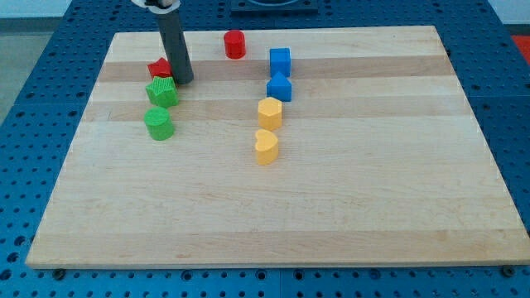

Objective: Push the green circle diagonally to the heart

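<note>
Camera view: my tip (183, 81) just above-right of green circle (158, 122), beside green star (162, 92).

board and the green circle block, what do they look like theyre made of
The board looks like pale wood with a matt finish: long grain stripes run across it. The green circle looks like moulded or printed plastic: flat, saturated colour with a faint sheen, though that's less certain.
</note>
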Robot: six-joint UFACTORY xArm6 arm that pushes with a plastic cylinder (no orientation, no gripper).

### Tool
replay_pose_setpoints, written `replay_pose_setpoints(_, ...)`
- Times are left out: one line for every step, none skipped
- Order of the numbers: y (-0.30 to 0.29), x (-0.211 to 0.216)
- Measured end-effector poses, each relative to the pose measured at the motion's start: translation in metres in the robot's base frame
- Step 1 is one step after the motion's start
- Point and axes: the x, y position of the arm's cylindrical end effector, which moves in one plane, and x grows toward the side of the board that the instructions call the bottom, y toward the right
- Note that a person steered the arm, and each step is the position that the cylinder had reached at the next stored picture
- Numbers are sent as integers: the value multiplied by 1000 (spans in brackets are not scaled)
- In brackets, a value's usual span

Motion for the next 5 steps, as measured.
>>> replay_pose_setpoints(-10,34)
replay_pose_setpoints(16,93)
replay_pose_setpoints(21,130)
replay_pose_setpoints(-5,121)
replay_pose_setpoints(-35,109)
